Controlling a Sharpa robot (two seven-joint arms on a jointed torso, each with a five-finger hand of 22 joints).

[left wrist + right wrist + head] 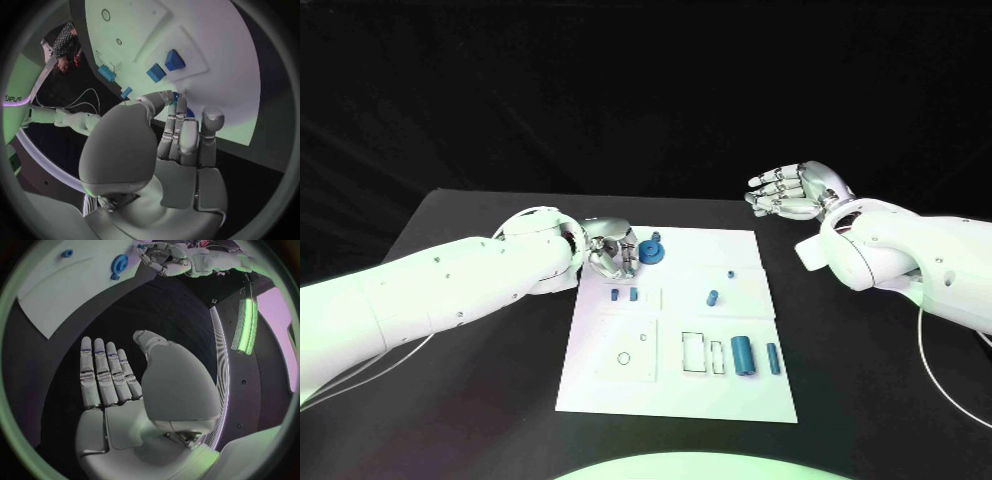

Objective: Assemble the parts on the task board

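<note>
The white task board (678, 395) lies in the middle of the table. A blue gear-shaped part (652, 250) stands near its far left corner and also shows as the gear (119, 263). My left hand (607, 252) sits right beside the gear, thumb and fingers (181, 130) drawn together, with blue showing between them. I cannot tell whether they grip it. Small blue parts (625, 295) and a peg (713, 297) lie mid-board. Two larger blue pieces (741, 355) stand near the right edge. My right hand (790, 190) hovers past the board's far right corner, fingers (103, 372) straight, holding nothing.
Rectangular recesses (694, 351) and a round hole (623, 357) mark the board's near half. Black table (473, 400) surrounds the board on both sides. Cables run along my arms at the table's edges.
</note>
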